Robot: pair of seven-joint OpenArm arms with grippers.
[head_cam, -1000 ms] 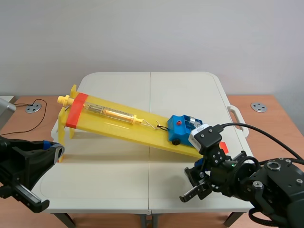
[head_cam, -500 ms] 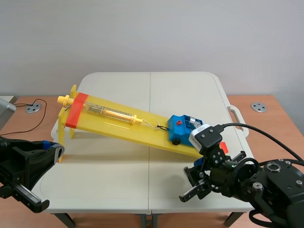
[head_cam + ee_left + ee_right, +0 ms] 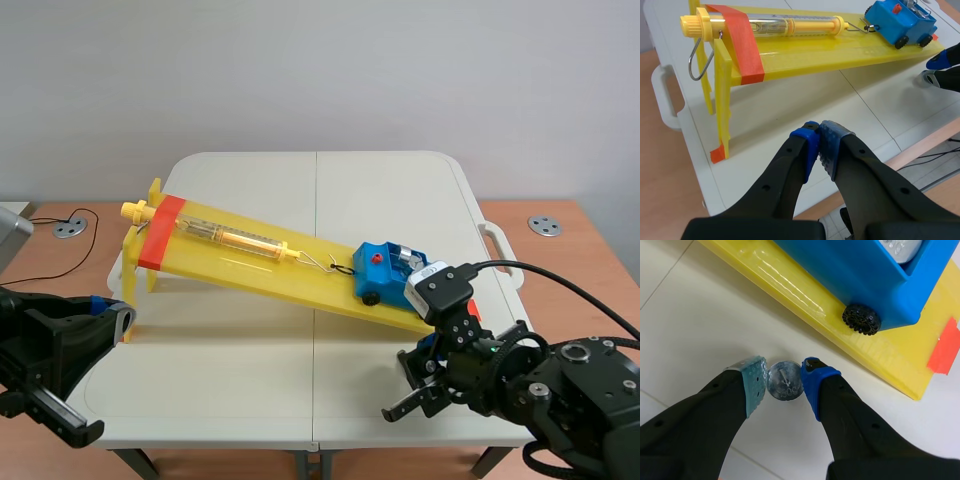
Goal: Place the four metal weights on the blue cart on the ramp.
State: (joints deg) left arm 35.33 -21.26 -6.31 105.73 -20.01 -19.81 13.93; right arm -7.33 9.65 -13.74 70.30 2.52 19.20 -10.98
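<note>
Sitting on the white tabletop (image 3: pixel 700 305), a round metal weight (image 3: pixel 785 382) lies between the two pads of the right claw (image 3: pixel 784 378). The grey-green pad is on one side of it and the blue pad on the other, but the claw is not yet clamped on it. The weight appears to rest flat on the tabletop, though that is hard to judge.

Just ahead of it runs the lower edge of the yellow ramp (image 3: pixel 805 290), and on the ramp stands the blue cart (image 3: pixel 865 275), with one black wheel (image 3: pixel 861 319) close to the edge. Something silver (image 3: pixel 900 247) shows inside the cart's open top; how many pieces lie there cannot be told. The ramp's edge and the cart's side wall stand between the weight and the cart's top.

From the cart's upper end a thin wire hook (image 3: pixel 325 265) leads to a clear spring scale (image 3: pixel 230 238) lying along the ramp. A broad orange band (image 3: pixel 158 232) crosses the ramp's raised end, which stands on yellow legs (image 3: pixel 722 105).

The left claw (image 3: pixel 820 137) hangs well above the tabletop's near edge, well apart from the cart, with its pads pressed together on nothing.

Two round metal discs (image 3: pixel 545 225) sit on the wooden surfaces on either side of the tabletop, one of them with a black cable (image 3: pixel 45 270).
</note>
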